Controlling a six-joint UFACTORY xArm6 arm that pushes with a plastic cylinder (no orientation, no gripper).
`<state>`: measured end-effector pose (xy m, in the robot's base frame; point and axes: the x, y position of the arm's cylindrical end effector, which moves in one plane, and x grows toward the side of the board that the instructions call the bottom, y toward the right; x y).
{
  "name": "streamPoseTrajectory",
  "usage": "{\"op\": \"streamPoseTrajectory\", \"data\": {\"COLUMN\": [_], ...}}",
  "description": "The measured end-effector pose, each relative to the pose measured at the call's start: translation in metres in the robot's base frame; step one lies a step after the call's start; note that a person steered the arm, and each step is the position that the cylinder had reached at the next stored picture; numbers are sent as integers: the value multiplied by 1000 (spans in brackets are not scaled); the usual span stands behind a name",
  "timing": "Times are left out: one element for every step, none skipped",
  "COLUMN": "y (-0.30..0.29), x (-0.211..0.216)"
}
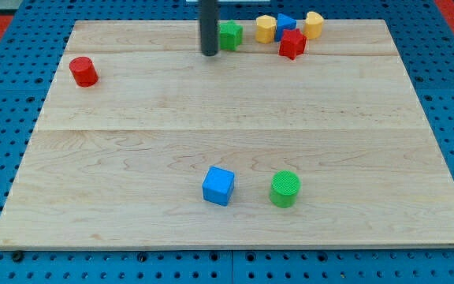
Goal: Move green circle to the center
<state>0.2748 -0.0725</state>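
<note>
The claw [210, 53], a bare rod end with no jaws, holds nothing and stands at the worktop's [132, 150] top edge, just beside a green block [230, 35]. The green circle [285, 188] lies well below it, right of the blue cube [218, 185]. Risks: nudging the green block on departure, or an off-centre push sending the circle into the cube.

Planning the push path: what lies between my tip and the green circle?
Nothing: in the camera view, bare board runs from my tip down to the green circle. The blue cube sits left of it, off that line.
</note>
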Motion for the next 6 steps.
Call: {"op": "streamPoseTrajectory", "data": {"y": [-40,42,70,121,227,270], "x": [-30,-18,25,117,213,298]}}
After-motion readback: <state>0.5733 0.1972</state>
